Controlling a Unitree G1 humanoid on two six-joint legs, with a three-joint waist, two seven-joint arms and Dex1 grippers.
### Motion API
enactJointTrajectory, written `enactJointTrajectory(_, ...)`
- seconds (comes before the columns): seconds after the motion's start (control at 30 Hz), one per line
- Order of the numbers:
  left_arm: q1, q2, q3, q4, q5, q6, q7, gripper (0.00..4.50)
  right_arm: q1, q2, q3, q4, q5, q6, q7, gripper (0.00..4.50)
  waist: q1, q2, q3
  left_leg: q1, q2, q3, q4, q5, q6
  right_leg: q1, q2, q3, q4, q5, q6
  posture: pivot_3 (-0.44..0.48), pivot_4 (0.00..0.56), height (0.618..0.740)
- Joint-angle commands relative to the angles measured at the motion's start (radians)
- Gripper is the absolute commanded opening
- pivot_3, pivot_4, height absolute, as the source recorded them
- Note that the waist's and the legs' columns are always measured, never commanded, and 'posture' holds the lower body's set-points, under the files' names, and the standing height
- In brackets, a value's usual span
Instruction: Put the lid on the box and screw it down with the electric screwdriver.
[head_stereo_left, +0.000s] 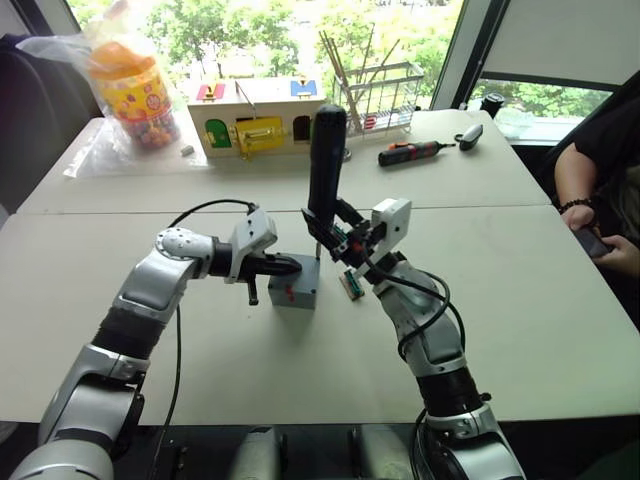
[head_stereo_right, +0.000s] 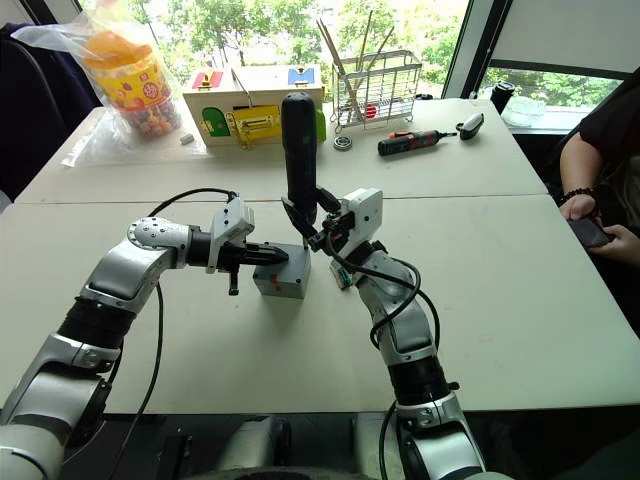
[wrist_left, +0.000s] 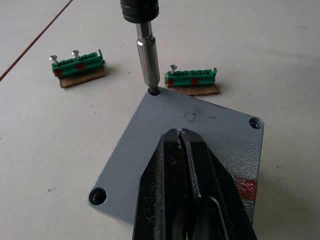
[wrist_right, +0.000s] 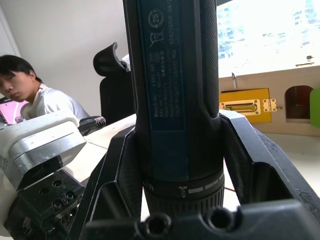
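Your right gripper (head_stereo_left: 335, 232) clamps the electric screwdriver (head_stereo_left: 326, 160) upright, its bit in a corner hole of the lid (wrist_left: 190, 150).

Your left gripper (wrist_left: 187, 150) has its fingers pressed together with nothing between them, and they lie on top of the lid, which sits flush on the box (head_stereo_left: 296, 287) at the centre of the table (head_stereo_left: 540, 300). The lid is flat, grey and speckled, with open screw holes at its corners; a red mark shows on the box's side. Two green screw holders (wrist_left: 192, 80) on cardboard lie just to the right of the box. Well apart at 12 o'clock stands a wooden toy house (head_stereo_left: 255, 115), a wire rack (head_stereo_left: 385, 95) at 1 o'clock, and a red-and-black screwdriver (head_stereo_left: 415, 152) beside it. A person's hand (head_stereo_left: 618, 255) holds a phone at 3 o'clock.
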Motion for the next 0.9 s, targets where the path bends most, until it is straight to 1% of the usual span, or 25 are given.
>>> enactJointTrajectory(0.03, 0.025, 0.006, -0.031, 0.016, 0.04, 0.012, 0.005, 0.0, 0.048, 0.001, 0.026, 0.105, -0.029, 0.029, -0.009, 1.84, 0.0, 0.0, -0.004, 0.0, 0.0, 0.0, 0.0, 0.0, 0.0, 0.0, 0.0, 0.0, 0.0, 0.0, 0.0, 0.0, 0.15, 0.74)
enactJointTrajectory(0.43, 0.026, -0.001, -0.042, 0.028, 0.047, 0.0, 0.009, 0.0, 0.086, -0.016, 0.03, 0.109, -0.037, 0.007, -0.019, 1.84, 0.001, 0.0, -0.01, 0.001, 0.0, 0.0, 0.0, 0.0, 0.0, 0.001, 0.0, 0.0, -0.001, 0.0, 0.0, 0.0, 0.15, 0.74)
enactJointTrajectory(0.9, 0.026, -0.011, -0.041, 0.033, 0.055, -0.005, 0.006, 0.0, 0.077, -0.027, 0.02, 0.083, -0.031, 0.012, -0.024, 1.84, 0.004, -0.001, -0.013, 0.001, 0.0, -0.001, -0.001, 0.0, 0.0, 0.002, 0.0, 0.0, -0.002, 0.0, 0.0, 0.0, 0.15, 0.74)
